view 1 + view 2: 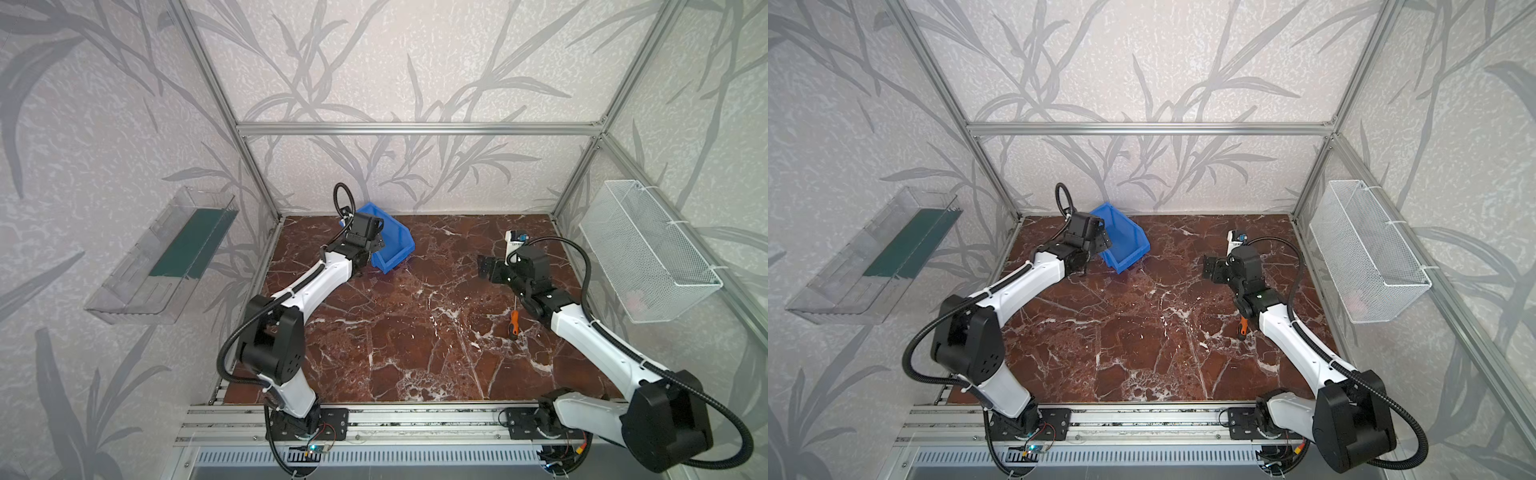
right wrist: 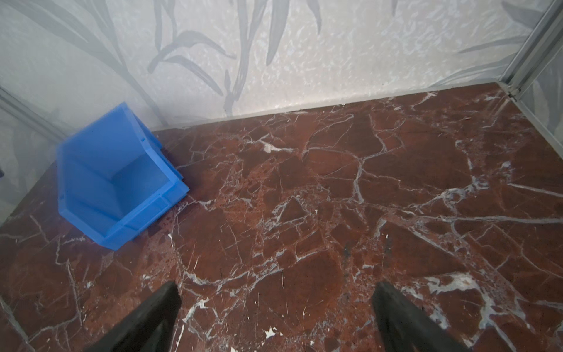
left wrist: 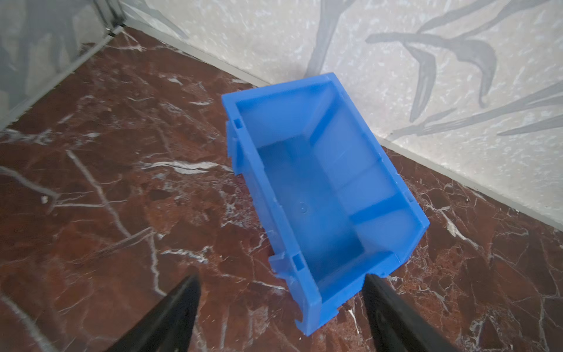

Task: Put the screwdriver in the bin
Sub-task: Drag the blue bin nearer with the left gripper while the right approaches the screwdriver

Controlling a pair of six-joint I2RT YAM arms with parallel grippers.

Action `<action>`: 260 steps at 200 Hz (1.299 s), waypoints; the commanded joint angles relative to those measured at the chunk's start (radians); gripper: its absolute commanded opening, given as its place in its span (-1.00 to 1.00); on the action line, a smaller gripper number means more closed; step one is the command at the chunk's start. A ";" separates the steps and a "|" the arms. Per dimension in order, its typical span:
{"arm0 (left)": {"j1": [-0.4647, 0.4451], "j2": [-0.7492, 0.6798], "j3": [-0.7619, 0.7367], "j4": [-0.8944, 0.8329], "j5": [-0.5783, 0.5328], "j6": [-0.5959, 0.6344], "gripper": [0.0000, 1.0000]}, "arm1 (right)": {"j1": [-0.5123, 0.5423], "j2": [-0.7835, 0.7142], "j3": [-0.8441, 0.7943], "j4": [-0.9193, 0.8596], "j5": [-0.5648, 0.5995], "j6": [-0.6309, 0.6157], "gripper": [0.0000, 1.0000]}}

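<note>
Hiding screwdriver (image 1: 514, 320) tip: right arm (image 1: 582, 328) | left end effector (image 3: 281, 275), right end effector (image 2: 277, 283) released

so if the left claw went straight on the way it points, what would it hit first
Probably the bright blue rectangular plastic bin: its near end sits just ahead of the open left claw; depth unclear.

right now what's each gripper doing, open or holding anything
left gripper: open, empty, close to the bin
right gripper: open, empty
</note>
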 commanded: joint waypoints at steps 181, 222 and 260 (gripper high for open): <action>-0.027 0.143 0.083 -0.299 0.205 0.086 -0.88 | -0.004 -0.071 -0.033 -0.119 0.158 0.052 0.98; -0.128 0.047 0.032 -0.353 0.192 0.194 -0.88 | -0.007 -0.075 -0.018 -0.179 0.189 0.137 0.98; -0.248 0.030 0.014 -0.385 0.186 0.175 -0.87 | -0.042 -0.096 -0.016 -0.243 0.147 0.243 0.98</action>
